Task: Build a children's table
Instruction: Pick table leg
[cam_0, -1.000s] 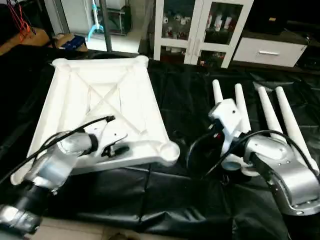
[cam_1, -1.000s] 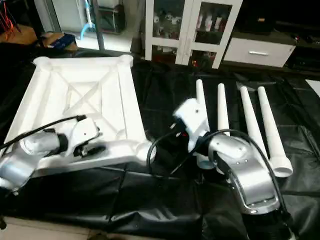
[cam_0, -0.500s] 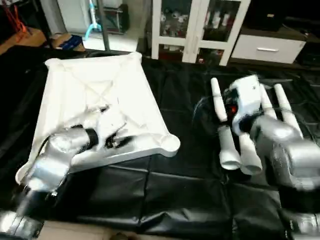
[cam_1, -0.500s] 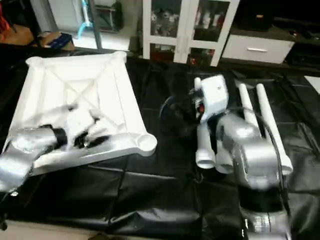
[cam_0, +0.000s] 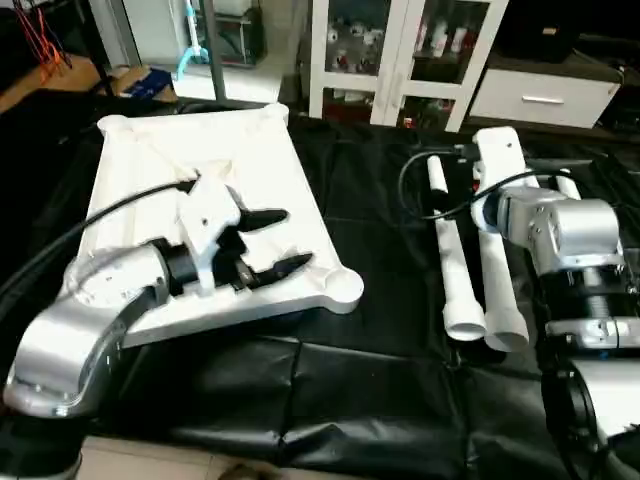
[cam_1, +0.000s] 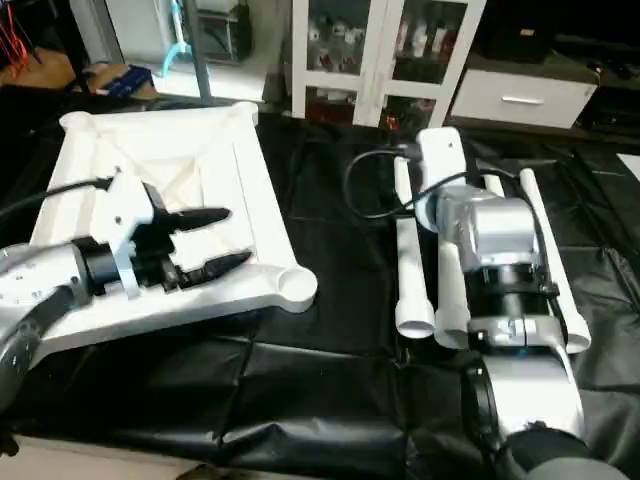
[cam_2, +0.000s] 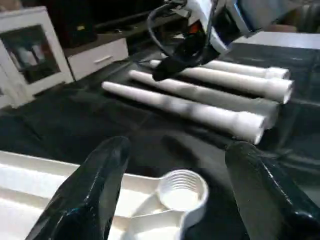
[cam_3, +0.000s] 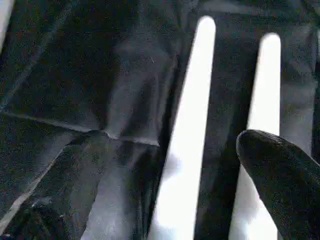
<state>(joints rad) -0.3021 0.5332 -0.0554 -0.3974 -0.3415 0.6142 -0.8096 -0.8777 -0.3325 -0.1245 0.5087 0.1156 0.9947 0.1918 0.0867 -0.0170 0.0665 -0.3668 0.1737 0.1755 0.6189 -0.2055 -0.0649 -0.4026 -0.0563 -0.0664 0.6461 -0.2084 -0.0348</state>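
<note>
The children's table top (cam_0: 150, 170) lies upside down, ribs up, on the left of the black sheet. My left gripper (cam_0: 297, 238) hovers open over its near right part, fingers pointing at the round corner socket (cam_0: 345, 287), which the left wrist view shows as a ring (cam_2: 182, 187) between the fingers. The white legs (cam_1: 410, 270) lie side by side on the right. My right gripper (cam_3: 172, 140) hangs open above their thin far ends, one leg (cam_3: 187, 125) between its fingers and another leg (cam_3: 260, 100) beside it. Neither gripper holds anything.
A white glass-door cabinet (cam_0: 400, 50) and a white drawer unit (cam_0: 540, 95) stand behind the work. The black sheet (cam_0: 350, 380) covers the surface up to its near edge. A blue box (cam_0: 145, 85) sits far left.
My right arm has swung from the legs' middle to their thin far ends. The left gripper has lifted off the table top's near rim and now points toward the corner socket.
</note>
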